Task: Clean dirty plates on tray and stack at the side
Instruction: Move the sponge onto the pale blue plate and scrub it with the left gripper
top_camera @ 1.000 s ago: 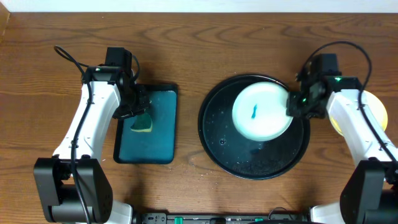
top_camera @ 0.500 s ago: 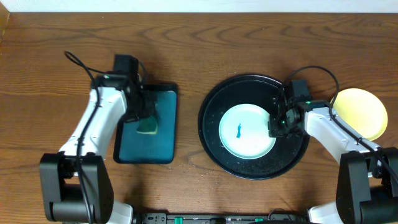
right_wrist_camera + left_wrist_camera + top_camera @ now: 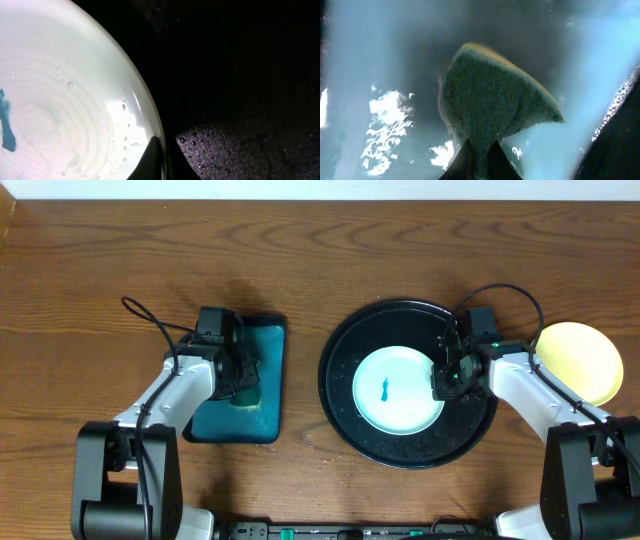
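Nearest us, our left gripper (image 3: 480, 157) is clamped tight on a green sponge (image 3: 495, 95), which rests in the wet teal tray (image 3: 265, 420). Our right gripper (image 3: 447, 377) pinches the right rim of a mint plate (image 3: 398, 405) lying in the black tray (image 3: 345, 420); its blue smear (image 3: 384, 390) tells us it is unwashed. Farther right, a yellow plate (image 3: 580, 360) sits on the table beside the tray, seemingly done. Only the wrist views show both grips closely; only overhead shows the yellow plate. We see no third plate.

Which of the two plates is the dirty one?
The pale mint plate on the black tray; it bears a blue smear. The yellow plate beside the tray looks clean.
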